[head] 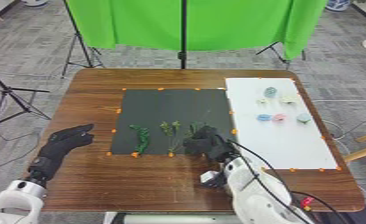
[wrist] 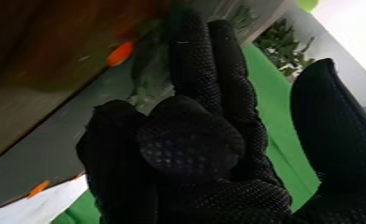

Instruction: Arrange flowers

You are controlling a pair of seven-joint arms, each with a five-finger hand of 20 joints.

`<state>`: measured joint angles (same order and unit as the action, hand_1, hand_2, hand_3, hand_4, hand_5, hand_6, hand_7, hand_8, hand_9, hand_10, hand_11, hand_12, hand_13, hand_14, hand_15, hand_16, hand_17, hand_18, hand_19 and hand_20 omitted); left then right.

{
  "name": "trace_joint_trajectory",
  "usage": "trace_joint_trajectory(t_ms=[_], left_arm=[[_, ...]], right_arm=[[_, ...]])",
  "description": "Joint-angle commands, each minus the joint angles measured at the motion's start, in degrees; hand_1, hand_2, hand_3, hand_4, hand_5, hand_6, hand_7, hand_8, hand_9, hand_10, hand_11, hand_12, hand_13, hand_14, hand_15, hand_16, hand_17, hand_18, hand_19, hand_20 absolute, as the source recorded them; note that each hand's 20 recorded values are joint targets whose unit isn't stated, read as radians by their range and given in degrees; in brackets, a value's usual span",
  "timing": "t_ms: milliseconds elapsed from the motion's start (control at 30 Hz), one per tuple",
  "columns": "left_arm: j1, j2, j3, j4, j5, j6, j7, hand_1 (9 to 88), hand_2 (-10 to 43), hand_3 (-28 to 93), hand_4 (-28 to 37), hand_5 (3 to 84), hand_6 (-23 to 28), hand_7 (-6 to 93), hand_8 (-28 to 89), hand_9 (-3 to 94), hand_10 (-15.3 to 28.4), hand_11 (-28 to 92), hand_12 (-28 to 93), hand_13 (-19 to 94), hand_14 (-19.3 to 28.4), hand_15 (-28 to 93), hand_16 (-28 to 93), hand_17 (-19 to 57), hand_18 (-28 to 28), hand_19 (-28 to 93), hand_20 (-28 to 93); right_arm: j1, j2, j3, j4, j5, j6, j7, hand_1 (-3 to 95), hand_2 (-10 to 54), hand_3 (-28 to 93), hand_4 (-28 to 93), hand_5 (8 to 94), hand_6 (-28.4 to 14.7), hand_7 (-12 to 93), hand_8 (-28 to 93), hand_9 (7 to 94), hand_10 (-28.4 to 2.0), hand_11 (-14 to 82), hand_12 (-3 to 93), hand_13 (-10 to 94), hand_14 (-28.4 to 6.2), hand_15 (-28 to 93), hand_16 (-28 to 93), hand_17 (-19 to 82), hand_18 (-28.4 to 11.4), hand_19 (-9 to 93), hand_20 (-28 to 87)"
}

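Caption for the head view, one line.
Right robot hand at the black mat with green stems; pale flowers on the white mat.

The table is brown, sprigs green, flowers blue, pink and cream, one sheet charcoal, the other sheet white.

Looks like a lab: tripods, green backdrop.

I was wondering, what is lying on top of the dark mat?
Green stems lie on the near part of the dark mat. The right hand covers the area around its near right corner, so anything beneath cannot be seen.
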<state>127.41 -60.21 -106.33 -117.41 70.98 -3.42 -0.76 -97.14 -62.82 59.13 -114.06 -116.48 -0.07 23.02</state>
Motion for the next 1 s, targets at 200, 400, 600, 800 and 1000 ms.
trace_joint_trajectory(t_ms=[200,400,600,800,1000], left_arm=[[0.9,-0.88,-0.18,-0.06,0.42,-0.72,-0.52,30.9,6.0,63,-21.1,43.8,6.0,8.4,-6,44.7,14.9,18,10,37,18.3,17,-2,6.7,13.5,17,16],[0.7,-0.81,-0.09,-0.05,0.43,-0.94,-0.57,31.0,6.0,63,-21.1,43.7,6.1,8.4,-6,44.6,14.9,18,10,37,18.3,17,-2,6.7,13.6,17,16],[0.6,-0.49,0.03,0.03,0.31,-1.07,-0.82,31.0,6.0,63,-21.1,43.7,6.1,8.3,-6,44.6,14.9,18,10,37,18.3,17,-2,6.7,13.6,17,16],[0.5,-0.42,0.08,-0.01,0.42,-1.25,-0.92,31.0,5.9,63,-21.0,43.6,6.0,8.3,-6,44.6,14.9,18,10,37,18.3,17,-2,6.7,13.6,17,16],[0.2,-0.34,0.16,0.15,0.39,-1.28,-0.71,31.0,6.0,63,-21.0,43.7,6.0,8.3,-6,44.6,14.9,18,10,38,18.3,17,-2,6.7,13.6,17,16]], right_arm=[[-2.1,1.4,3.8,-2.4,6.1,2.8,0.1,25.4,6.0,65,-11,71.4,-2.1,24,-8,80.1,-14.1,12.2,15.0,94,-1.6,66,22,72,-12.6,93,58],[-1.7,2.8,7.9,-7.1,20.4,12.5,-4.5,24.2,2.1,66,-10,72.6,-2.7,24,-8,81.4,-14.6,15.0,17.4,94,-2.1,65,25,71,-13.6,93,61],[4.0,8.4,9.2,-3.8,1.5,21.1,0.7,26.3,-3.8,66,-10,73.1,-3.0,24,-8,83.1,-14.3,24.5,23.5,93,-3.3,64,33,68,-15.0,93,67],[9.4,12.7,7.3,3.1,-9.9,14.3,9.5,30.0,-7.3,67,-11,69.3,-1.0,21,-8,81.6,-13.4,26.6,25.3,91,-3.4,65,35,66,-15.0,93,67],[13.1,14.2,3.3,8.4,-15.0,6.1,13.7,30.8,-9.1,67,-10,66.8,-0.1,18,-8,80.3,-13.9,26.0,25.4,91,-3.5,65,35,66,-15.2,93,67]])
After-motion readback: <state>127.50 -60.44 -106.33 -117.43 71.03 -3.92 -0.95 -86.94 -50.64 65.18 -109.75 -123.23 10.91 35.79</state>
